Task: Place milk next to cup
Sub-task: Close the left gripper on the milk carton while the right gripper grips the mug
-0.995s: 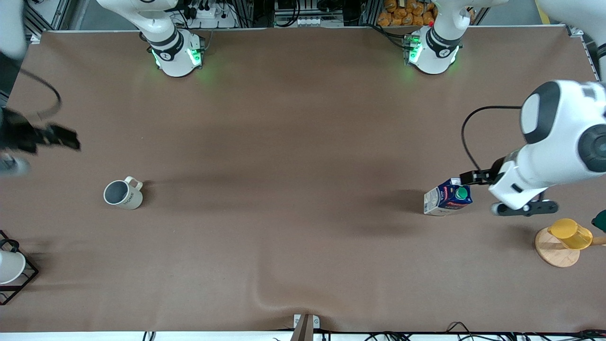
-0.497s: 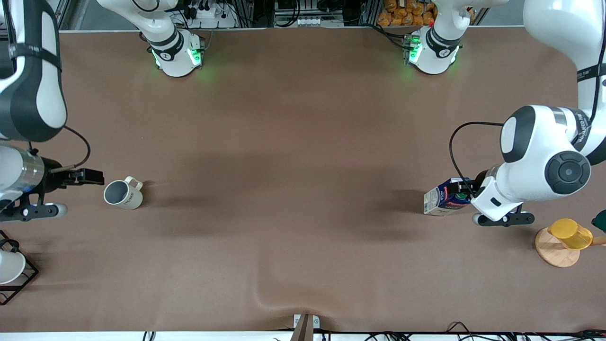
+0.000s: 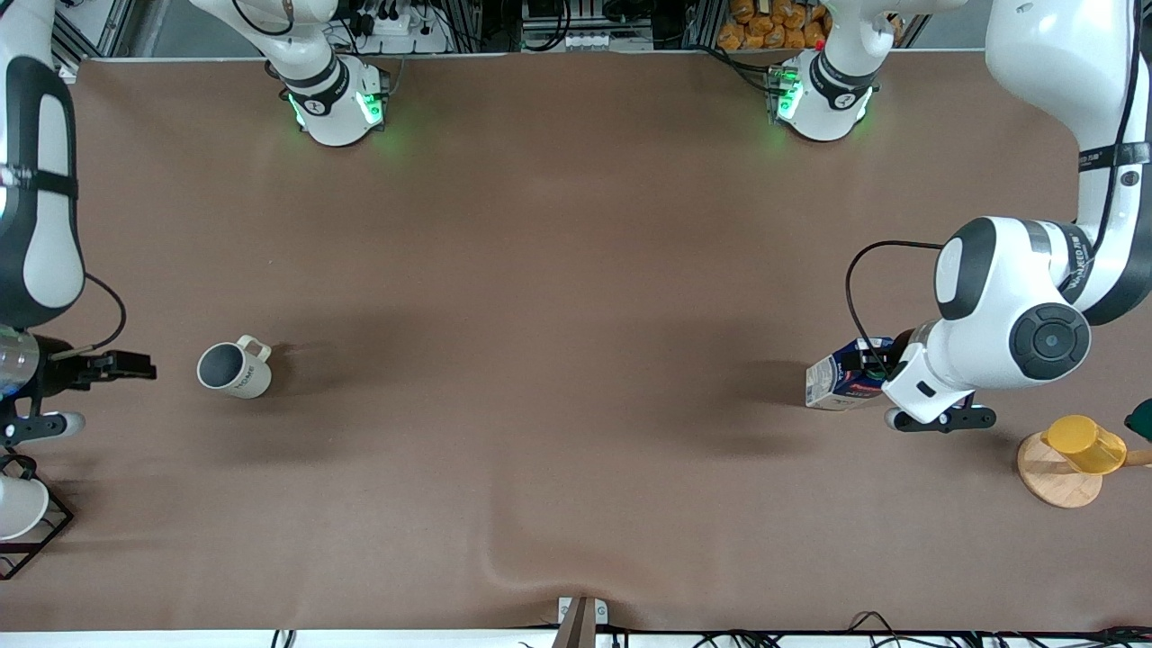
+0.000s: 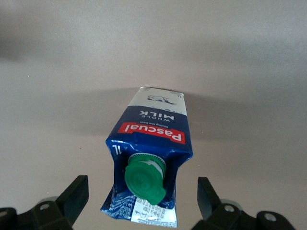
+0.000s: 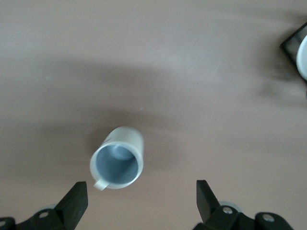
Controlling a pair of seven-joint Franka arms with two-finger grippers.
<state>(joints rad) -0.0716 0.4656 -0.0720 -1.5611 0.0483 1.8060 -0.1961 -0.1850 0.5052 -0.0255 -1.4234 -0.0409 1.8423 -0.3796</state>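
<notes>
My left gripper (image 4: 141, 201) hangs spread just above the milk (image 4: 149, 158), 1 finger to each side of the upright carton, nothing pinched. The milk stands at the left arm's end of the table; the cup (image 3: 234, 369) sits well apart, under my spread right gripper (image 5: 139, 201).

blue-white milk (image 4: 152, 143), cream cup (image 3: 234, 369)

The brown table (image 3: 558, 270) carries the cup (image 3: 234, 370), milk (image 3: 841, 382), wooden disc (image 3: 1057, 472) (yellow cup on top) and wire rack (image 3: 40, 531)
</notes>
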